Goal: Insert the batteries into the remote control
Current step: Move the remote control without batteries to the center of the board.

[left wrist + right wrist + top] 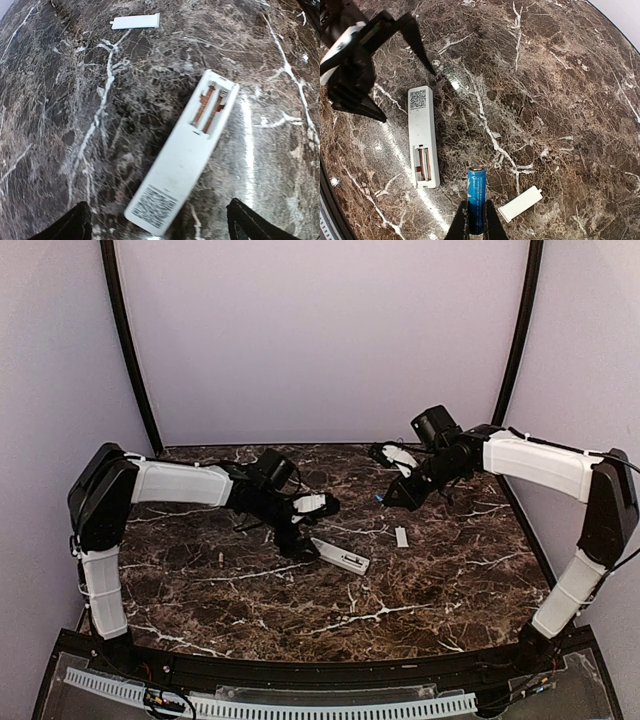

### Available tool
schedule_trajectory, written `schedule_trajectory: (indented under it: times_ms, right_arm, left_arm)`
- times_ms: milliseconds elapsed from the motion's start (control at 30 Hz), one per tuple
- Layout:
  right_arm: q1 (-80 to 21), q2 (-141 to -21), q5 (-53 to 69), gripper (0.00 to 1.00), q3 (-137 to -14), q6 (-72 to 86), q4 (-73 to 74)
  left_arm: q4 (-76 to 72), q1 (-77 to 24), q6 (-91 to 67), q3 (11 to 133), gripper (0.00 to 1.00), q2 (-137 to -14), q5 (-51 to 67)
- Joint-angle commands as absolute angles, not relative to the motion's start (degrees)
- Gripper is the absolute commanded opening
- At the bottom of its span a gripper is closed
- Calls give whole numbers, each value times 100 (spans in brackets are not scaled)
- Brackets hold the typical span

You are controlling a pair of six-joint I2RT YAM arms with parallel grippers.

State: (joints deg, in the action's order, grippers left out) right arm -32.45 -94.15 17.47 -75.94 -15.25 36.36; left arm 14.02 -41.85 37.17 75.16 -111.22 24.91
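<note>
The white remote control (182, 160) lies back-up on the marble table (250, 600), its battery recess (210, 107) open and empty, showing copper contacts. My left gripper (159, 202) hangs open just above the remote's label end, one finger (75, 225) on each side of it without touching. Nothing is between the jaws. My right gripper (477, 225) is shut on a blue battery (476, 197), which points forward from the fingertips. It hovers to the right of the remote's (422, 135) recess end. The top view shows the remote (340, 556) mid-table between my left gripper (303, 532) and right gripper (384, 500).
The small pale cover piece (520, 204) lies flat on the table to the right of the held battery, also seen as the cover piece (401, 537) right of the remote. Purple walls close in the table at the back and sides.
</note>
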Motion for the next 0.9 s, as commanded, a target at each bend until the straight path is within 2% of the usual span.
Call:
schedule_trajectory:
  times_ms: [0,200,367,567,800,867]
  right_arm:
    - [-3105,-9586,1997,0,-7495,-1594,3439]
    - [-3021,-9554,2278,0,-7299,-1525,3166]
    - [-3013,-9624,2296,0,-7356,-1504,3146]
    - [-3011,-9669,2274,0,-7358,-1525,3082]
    - [-3014,-9613,2230,0,-7397,-1518,3165]
    - [-3018,-9573,2250,0,-7375,-1485,3179]
  left_arm:
    - [2767,-4122,4692,8713,96,-11813,2813]
    - [2309,-4131,5085,8452,96,-11958,2328]
    - [2356,-4169,5134,8406,91,-12021,2382]
    - [1651,-4499,5054,7945,76,-12024,1535]
    - [2328,-4539,4537,8150,41,-11954,1214]
    - [2587,-4560,4423,8047,38,-11797,1216]
